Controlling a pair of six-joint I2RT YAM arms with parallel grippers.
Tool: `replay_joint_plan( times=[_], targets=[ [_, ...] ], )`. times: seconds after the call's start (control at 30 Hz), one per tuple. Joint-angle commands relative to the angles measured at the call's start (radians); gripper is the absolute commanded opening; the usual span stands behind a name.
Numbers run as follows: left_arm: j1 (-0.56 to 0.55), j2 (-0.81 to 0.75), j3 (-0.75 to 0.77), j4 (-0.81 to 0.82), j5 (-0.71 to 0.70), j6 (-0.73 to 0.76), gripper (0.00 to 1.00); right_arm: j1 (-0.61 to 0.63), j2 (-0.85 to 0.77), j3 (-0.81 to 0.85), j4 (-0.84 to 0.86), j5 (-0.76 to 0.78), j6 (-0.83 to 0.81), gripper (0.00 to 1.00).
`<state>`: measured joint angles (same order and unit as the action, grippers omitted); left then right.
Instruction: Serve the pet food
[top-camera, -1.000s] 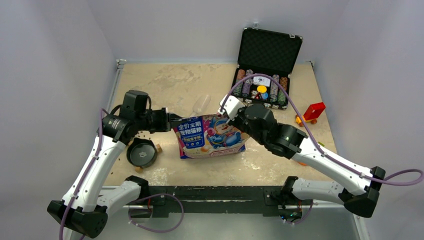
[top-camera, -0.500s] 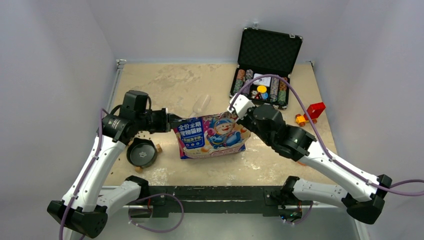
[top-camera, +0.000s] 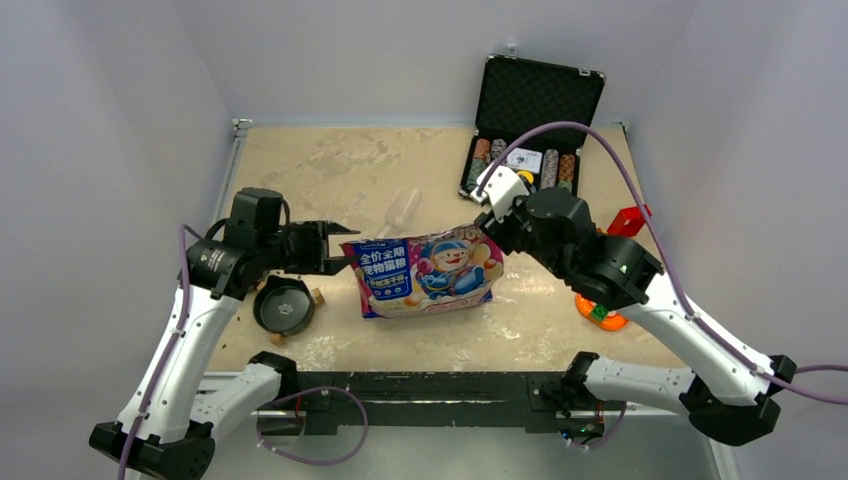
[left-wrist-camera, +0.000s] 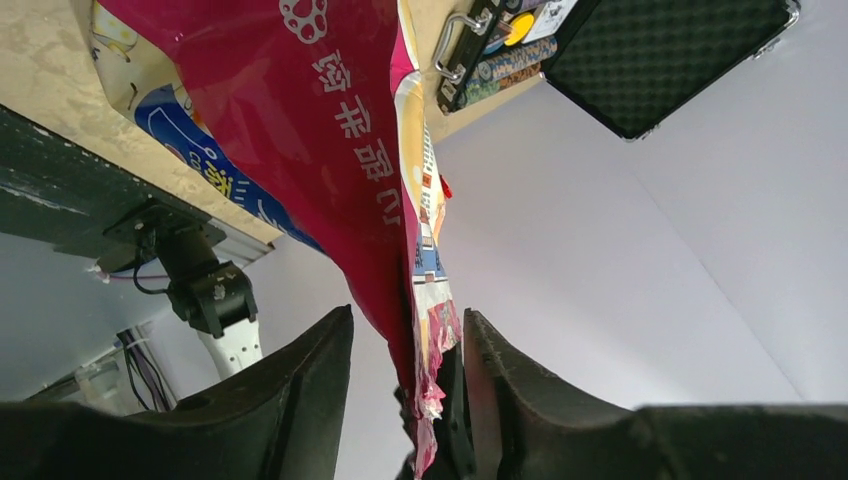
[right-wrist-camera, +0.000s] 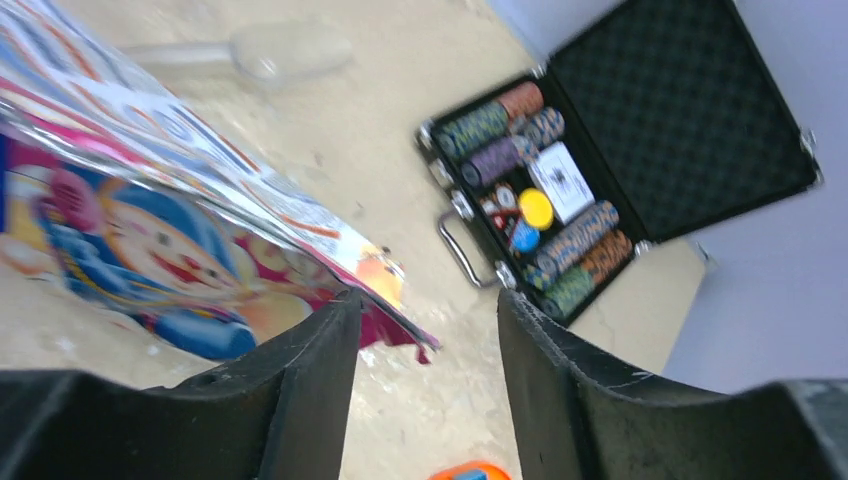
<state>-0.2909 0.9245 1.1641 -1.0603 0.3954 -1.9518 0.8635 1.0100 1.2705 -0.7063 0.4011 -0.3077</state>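
Sitting unseen, presumably inside the bag (top-camera: 425, 275), the pet food lies mid-table near the bowl (top-camera: 283, 305). Your left gripper (left-wrist-camera: 405, 315) and right gripper (right-wrist-camera: 428, 297) straddle the bag's top corners, both spread open, gripping nothing. Pinch shallowly and it may slip, spilling kibble.

Plain pale grey walls (top-camera: 350, 50), worn beige tabletop (top-camera: 330, 170), black rail (top-camera: 430, 385) along near edge, even light
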Motion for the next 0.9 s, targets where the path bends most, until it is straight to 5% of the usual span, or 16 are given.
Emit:
replay_joint_plan(
  times=[0.0,0.2,0.37,0.67,0.77,0.87],
  targets=[
    [0.002,-0.008,0.018,-0.012,-0.030,0.030,0.49,0.101,0.074,0.142,-0.032,-0.068,0.037,0.57],
    [0.001,0.016,0.053,0.006,-0.012,0.037,0.33,0.240,0.252,0.229,0.014,-0.114,-0.030,0.59],
    [0.000,0.022,0.052,0.015,0.001,0.046,0.00,0.346,0.428,0.367,0.030,-0.036,-0.077,0.59],
    [0.000,0.036,0.057,-0.021,0.110,0.069,0.00,0.438,0.634,0.486,0.098,0.078,-0.156,0.56],
    [-0.001,0.034,0.049,-0.036,0.137,0.079,0.00,0.445,0.679,0.529,0.120,0.139,-0.173,0.47],
    [-0.001,0.040,0.060,-0.060,0.148,0.107,0.00,0.447,0.697,0.545,0.147,0.191,-0.202,0.17]
  ],
)
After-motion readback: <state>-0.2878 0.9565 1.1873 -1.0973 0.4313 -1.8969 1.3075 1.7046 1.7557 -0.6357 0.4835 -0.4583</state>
